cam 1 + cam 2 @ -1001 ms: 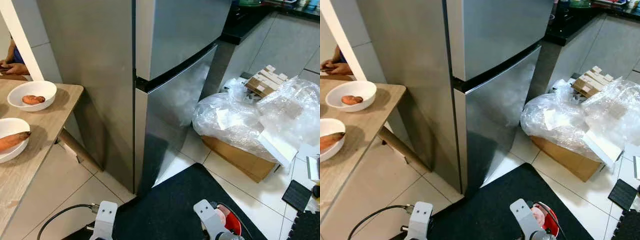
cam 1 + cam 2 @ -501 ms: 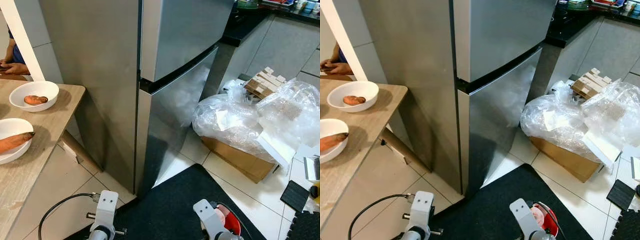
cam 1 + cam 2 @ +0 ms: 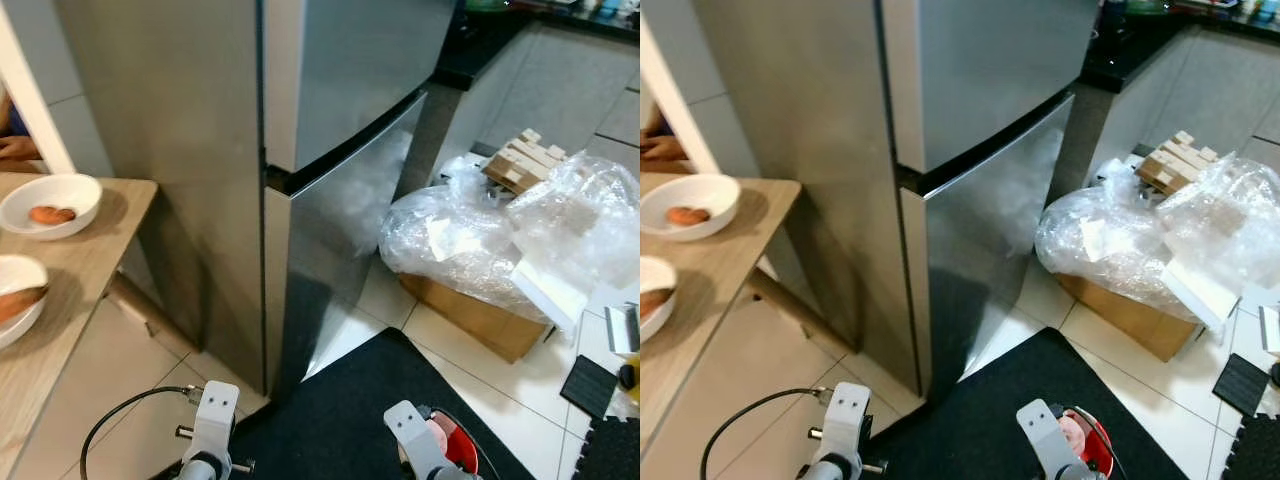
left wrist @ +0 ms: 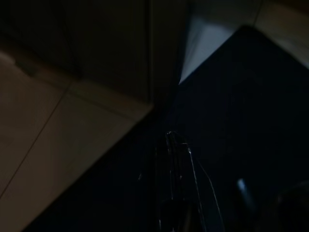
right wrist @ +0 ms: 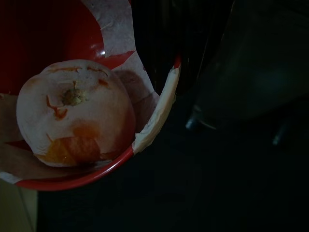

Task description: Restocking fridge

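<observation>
The steel fridge (image 3: 340,90) stands straight ahead with both doors closed; its lower door (image 3: 340,230) reaches the floor. My right gripper (image 5: 161,72) hangs low at the bottom of the eye views, shut on the rim of a red bowl (image 5: 58,29). In the bowl lies a pale round fruit (image 5: 75,111) with orange patches. The bowl (image 3: 462,450) shows just behind my right wrist (image 3: 410,430). My left gripper (image 4: 175,145) hangs over the black mat (image 3: 340,410) near the fridge's corner, in deep shade.
A wooden table (image 3: 70,270) at the left carries two white bowls (image 3: 50,205) holding sweet potatoes. A person's hand (image 3: 15,148) rests beyond it. A cardboard box under clear plastic (image 3: 480,250) sits on the tiles right of the fridge. A black cable (image 3: 120,430) trails from my left wrist.
The camera has swung slightly, shifting the fridge and table leftward in view. My left wrist has risen a little. The red bowl stays in my right gripper.
</observation>
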Tool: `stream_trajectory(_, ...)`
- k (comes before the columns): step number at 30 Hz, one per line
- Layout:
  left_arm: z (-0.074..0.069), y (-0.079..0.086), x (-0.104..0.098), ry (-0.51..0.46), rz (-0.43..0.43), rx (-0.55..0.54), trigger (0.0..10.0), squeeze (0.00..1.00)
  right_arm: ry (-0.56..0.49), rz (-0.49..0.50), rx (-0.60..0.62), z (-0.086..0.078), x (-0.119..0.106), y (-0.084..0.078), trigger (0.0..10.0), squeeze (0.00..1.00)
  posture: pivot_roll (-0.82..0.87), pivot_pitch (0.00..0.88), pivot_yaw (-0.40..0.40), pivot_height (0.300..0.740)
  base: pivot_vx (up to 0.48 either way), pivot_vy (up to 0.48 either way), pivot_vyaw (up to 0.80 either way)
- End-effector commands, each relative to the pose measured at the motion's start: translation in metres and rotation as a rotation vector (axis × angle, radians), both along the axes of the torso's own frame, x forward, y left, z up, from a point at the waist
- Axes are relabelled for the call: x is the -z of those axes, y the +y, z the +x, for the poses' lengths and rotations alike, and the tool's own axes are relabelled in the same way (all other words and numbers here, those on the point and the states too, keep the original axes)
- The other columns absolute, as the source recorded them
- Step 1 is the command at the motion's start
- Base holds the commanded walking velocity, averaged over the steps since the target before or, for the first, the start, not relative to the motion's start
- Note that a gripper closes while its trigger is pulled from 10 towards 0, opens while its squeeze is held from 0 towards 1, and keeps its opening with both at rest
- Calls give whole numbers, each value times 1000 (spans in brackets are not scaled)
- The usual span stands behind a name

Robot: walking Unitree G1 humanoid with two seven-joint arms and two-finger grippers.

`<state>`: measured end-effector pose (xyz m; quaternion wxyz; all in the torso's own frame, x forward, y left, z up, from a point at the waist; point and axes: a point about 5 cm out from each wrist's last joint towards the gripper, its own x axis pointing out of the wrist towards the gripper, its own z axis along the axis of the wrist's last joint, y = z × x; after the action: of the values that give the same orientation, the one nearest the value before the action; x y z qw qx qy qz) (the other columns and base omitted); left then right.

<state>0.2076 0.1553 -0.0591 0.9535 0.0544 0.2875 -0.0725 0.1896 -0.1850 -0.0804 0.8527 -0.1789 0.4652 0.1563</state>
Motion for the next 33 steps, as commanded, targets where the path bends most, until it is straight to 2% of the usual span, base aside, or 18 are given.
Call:
stream_trajectory(1, -8, 8, 4, 26, 20, -15, 10000, 0, -41, 11, 0, 9, -4, 5, 10000, 0, -87, 53, -55, 700, 330, 0, 0)
stream_trajectory(13, -8, 7, 4, 10, 17, -7, 10000, 0, -41, 9, -1, 9, -4, 5, 10000, 0, -88, 52, -54, 700, 55, 0, 0)
stream_trajectory(22, -10, -1, 4, 9, 2, 50, 10000, 0, -33, 5, 2, 6, -3, 4, 10000, 0, -89, 52, -53, 700, 0, 0, 0)
stream_trajectory(33, -13, -2, 7, 32, -27, 35, 10000, 0, -29, 3, 3, 5, -2, 3, 10000, 0, -91, 52, -50, 700, 0, 0, 0)
